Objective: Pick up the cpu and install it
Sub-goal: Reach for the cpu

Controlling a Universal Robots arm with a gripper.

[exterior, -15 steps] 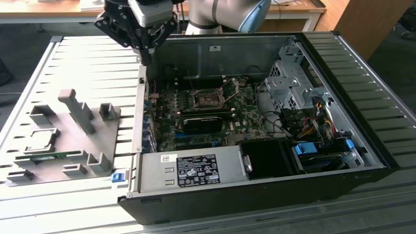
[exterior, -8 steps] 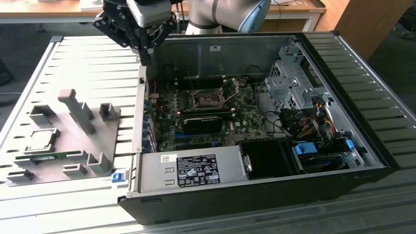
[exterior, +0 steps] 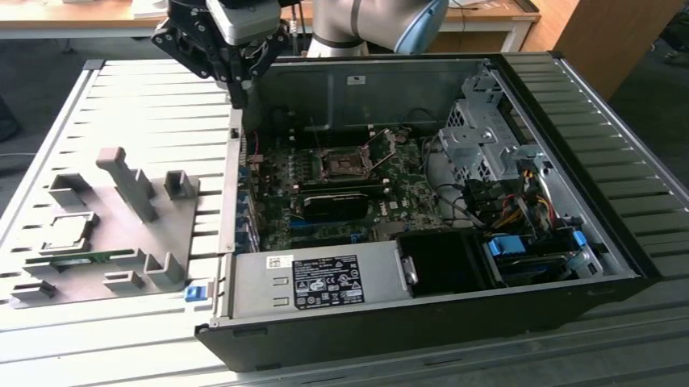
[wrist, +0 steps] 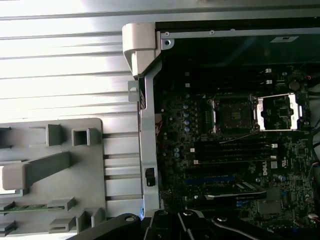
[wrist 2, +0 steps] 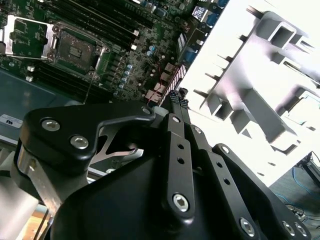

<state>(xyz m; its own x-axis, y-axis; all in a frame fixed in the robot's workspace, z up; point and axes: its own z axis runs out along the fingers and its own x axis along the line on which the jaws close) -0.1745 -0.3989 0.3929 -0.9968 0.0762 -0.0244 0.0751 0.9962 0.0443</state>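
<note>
The cpu (exterior: 67, 234), a flat silvery-grey square, lies on the grey fixture (exterior: 113, 246); end effector (exterior: 235, 98) clenched, empty

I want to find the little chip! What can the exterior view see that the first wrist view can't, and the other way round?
The exterior view gives you the small silvery chip lying on the grey tray, plus the robot arm, the power box and the coloured wires. The first wrist view gives you the pale corner piece of the computer case. Both have the grey tray, the green memory stick, the green board with its open socket, and the black tool.
</note>
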